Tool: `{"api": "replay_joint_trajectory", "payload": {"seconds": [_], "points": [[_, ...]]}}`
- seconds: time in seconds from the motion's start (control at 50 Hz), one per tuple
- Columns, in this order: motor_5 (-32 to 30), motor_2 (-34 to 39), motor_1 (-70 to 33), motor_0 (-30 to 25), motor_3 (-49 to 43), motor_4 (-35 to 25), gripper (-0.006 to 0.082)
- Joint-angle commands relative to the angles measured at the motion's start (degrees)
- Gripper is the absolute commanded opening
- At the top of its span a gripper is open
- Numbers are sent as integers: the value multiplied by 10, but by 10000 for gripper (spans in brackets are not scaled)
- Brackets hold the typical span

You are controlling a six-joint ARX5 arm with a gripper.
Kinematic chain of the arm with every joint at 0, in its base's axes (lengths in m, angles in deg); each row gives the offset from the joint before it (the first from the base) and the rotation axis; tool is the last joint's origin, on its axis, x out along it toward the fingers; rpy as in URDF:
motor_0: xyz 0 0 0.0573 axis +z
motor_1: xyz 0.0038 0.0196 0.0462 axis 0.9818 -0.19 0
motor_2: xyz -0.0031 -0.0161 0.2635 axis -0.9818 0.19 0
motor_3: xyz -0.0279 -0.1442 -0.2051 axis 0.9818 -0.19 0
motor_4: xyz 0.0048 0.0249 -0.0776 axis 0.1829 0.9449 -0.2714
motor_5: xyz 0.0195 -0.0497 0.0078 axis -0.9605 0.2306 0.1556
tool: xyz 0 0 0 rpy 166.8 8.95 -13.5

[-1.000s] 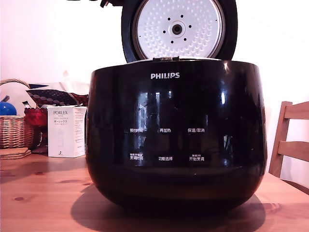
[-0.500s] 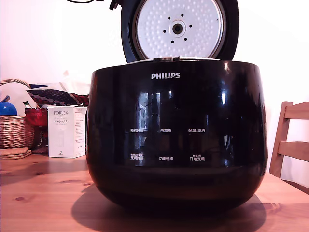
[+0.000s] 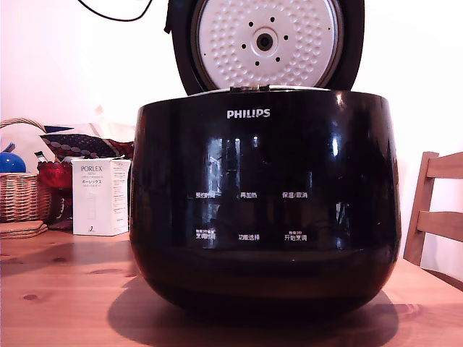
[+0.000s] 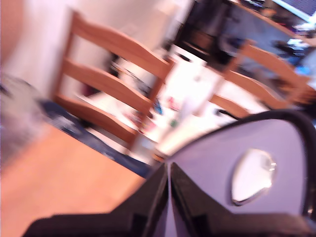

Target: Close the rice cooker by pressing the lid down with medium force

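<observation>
Rice cooker (image 3: 265, 202) on bench (image 3: 58, 289), lid (image 3: 265, 45) raised above its rim. Pincer (image 4: 169, 173) clenched, fingertips together against lid's glossy outer top.

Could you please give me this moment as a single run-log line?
lid: raised, inner plate facing camera | rice cooker: open, on table | claw: shut, at lid's outer surface

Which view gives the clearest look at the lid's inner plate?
The exterior view. It faces the dimpled inner plate of the raised lid squarely, sharp, with its central vent hole, above the rice cooker. The blurred wrist view shows only the lid's outer top beyond the shut tool, none of the plate.
</observation>
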Motion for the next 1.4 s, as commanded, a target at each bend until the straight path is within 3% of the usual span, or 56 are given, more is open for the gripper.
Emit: {"api": "replay_joint_trajectory", "payload": {"seconds": [0.0,0.28,0.64,1.38], "points": [[1,-4,-19,-17,-23,-10,-22],[-6,-4,-19,-48,-76,-6,-22],[-21,-4,-19,-86,-95,161,-22],[-21,-3,-19,-99,-127,269,-22]]}}
